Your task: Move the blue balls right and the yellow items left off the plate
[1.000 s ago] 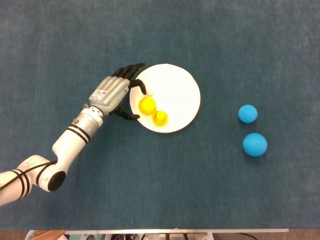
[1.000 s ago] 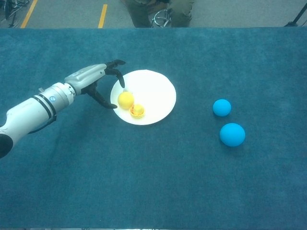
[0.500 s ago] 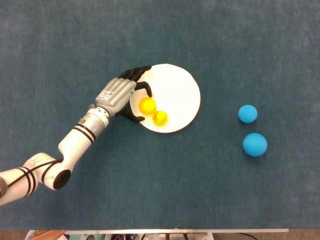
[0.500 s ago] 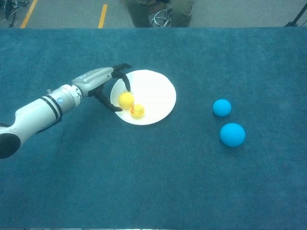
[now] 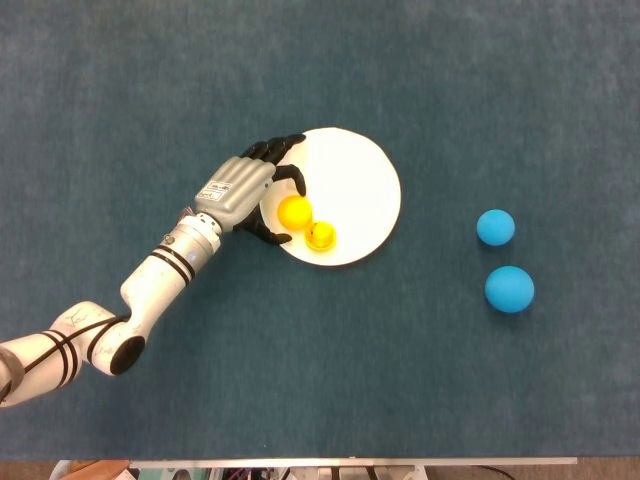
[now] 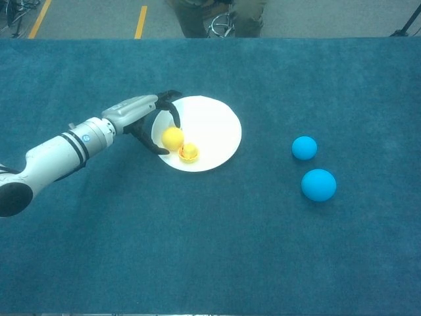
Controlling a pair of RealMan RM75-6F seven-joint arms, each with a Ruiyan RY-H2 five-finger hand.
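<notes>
A white plate sits mid-table holding a yellow ball and a smaller yellow-orange item just beside it. My left hand hovers at the plate's left rim, its dark fingers spread and curved around the yellow ball without clearly gripping it. Two blue balls lie on the cloth to the right of the plate: a smaller one and a larger one. My right hand does not show in either view.
A teal cloth covers the whole table. In the chest view, the floor with a yellow line and a person's legs on a stool lie beyond the far edge.
My left hand has crept to the right, from just outside the plate's left rim to over it, its fingers now arching around the yellow ball. Nothing else moved.
</notes>
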